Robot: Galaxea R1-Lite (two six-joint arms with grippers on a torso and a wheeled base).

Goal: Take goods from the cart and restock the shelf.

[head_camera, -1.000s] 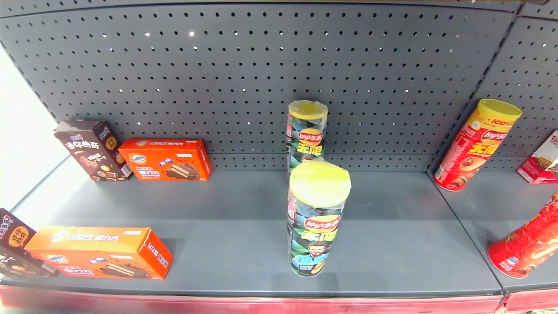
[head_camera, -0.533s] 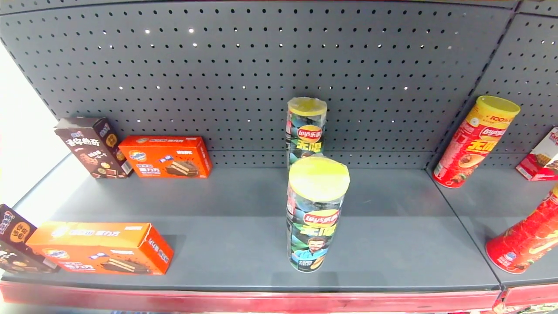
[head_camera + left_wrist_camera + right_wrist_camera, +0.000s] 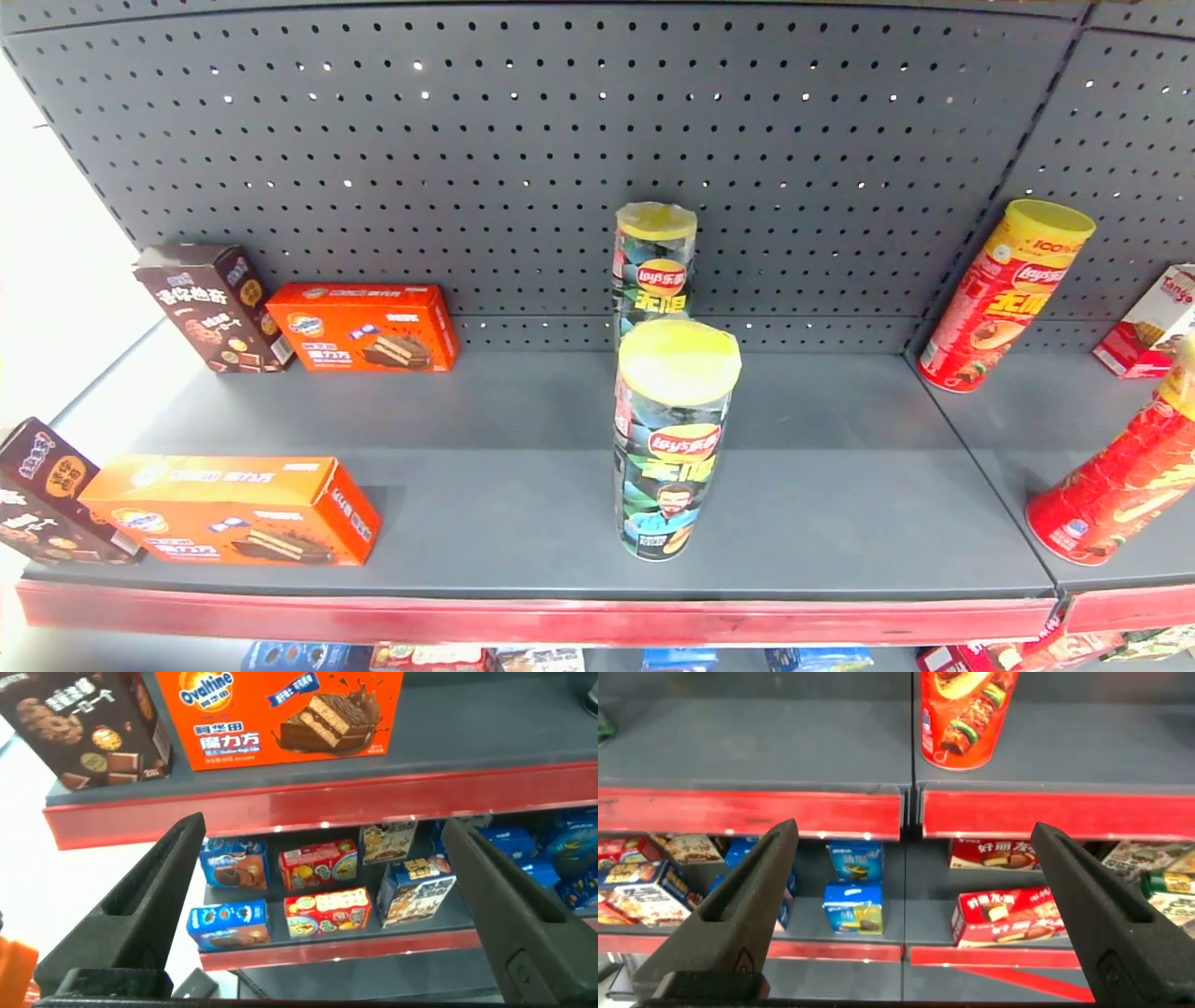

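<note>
A: Grip state?
B: Both wide, empty: left end effector (image 3: 322, 835), right end effector (image 3: 915, 833).
A: Goods?
B: can (image 3: 674, 439) upright on shelf (image 3: 840, 523), box (image 3: 233, 511) well left of can. Probably light, stiff, slick, tippy; take mid-body.

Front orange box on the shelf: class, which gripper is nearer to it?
Left. The left gripper, open, faces the shelf lip right under the orange box; the right gripper faces the lip under the red can, farther right along the shelf.
</note>
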